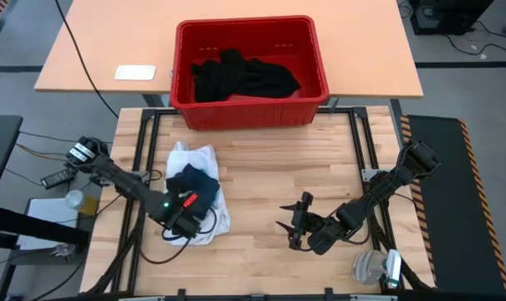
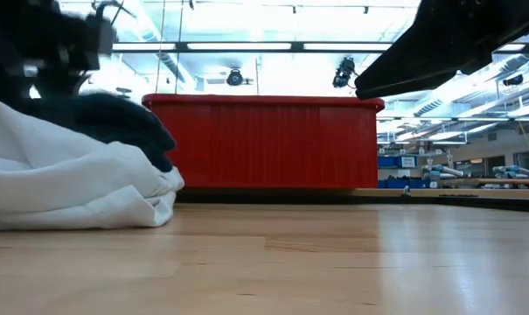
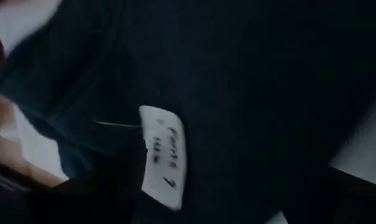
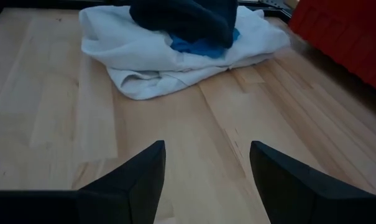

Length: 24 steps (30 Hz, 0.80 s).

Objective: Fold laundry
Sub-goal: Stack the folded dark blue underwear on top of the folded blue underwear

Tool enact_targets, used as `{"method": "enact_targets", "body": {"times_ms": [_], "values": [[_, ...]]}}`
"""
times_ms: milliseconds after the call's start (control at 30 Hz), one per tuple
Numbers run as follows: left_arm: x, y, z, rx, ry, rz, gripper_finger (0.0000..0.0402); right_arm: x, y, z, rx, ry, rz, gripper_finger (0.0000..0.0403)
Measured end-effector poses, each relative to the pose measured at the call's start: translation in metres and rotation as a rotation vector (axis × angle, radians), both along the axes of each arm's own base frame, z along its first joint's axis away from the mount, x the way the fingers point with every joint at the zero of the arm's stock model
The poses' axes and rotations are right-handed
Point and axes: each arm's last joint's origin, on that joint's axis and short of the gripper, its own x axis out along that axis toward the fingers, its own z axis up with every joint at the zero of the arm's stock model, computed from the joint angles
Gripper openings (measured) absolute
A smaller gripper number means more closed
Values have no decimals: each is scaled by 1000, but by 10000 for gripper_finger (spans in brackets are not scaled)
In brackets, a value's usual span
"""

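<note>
The left pincer point(image 1: 186, 219) sits directly over the dark garment point(image 1: 192, 181) atop the white shirt point(image 1: 204, 159) – its grip state cannot be told – while the right pincer point(image 1: 293, 224), fingers spread and empty, waits well apart across the bench point(image 1: 269, 167) – the pile's long axis running toward the red crate point(image 1: 249, 107)

a small white tag point(image 3: 162, 155) on the dark soft cloth garment point(image 3: 250, 93) carries handwriting. it seems to read "pants 7", though blurred.

Wooden table point(image 1: 269, 180): white shirt point(image 1: 204, 159), seemingly.
</note>
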Motion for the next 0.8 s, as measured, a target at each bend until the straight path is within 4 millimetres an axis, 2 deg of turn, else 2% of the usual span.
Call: {"method": "enact_targets", "body": {"times_ms": [167,400,633,800], "values": [[3,-4,18,-2,-8,-23,327,0,0,1,5,-7,0,239],[9,-14,26,-9,-85,-98,327,0,0,1,-1,-5,3,239],[9,-43,5,163,-42,-349,327,0,0,1,-1,-5,3,239],[10,-46,-14,252,65,-335,327,1,0,1,1,-8,3,239]]}}
